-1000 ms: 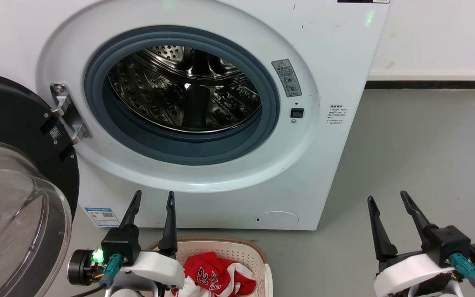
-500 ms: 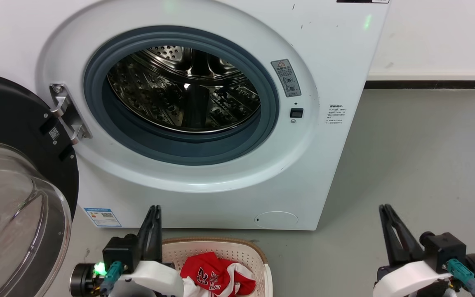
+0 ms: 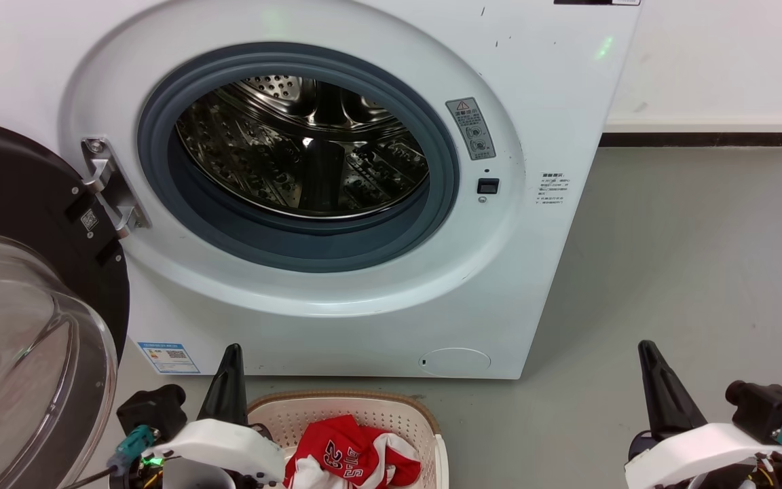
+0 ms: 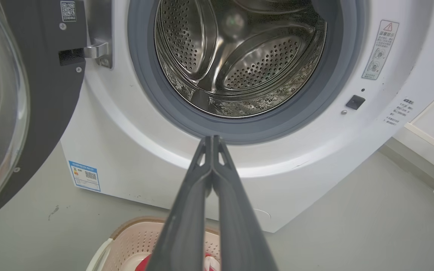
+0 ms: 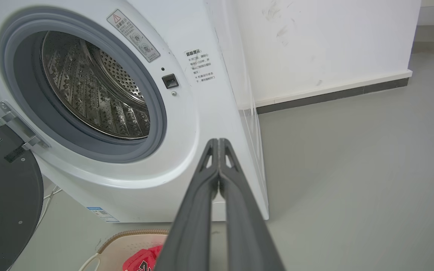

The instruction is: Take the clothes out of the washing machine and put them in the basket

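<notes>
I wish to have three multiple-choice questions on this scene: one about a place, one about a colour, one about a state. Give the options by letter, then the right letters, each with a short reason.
1. Where do the red clothes lie?
A. in the drum
B. in the basket
C. on the floor

2. What colour is the rubber ring of the washing machine?
A. red
B. grey
C. brown

3. How is the left pincer?
A. wide open
B. shut on cloth
C. shut, holding nothing

Answers:
1 B: red fabric shows inside the cream basket.
2 B: the ring around the opening is grey.
3 C: the left wrist view shows its fingers pressed together with nothing between them.
</notes>
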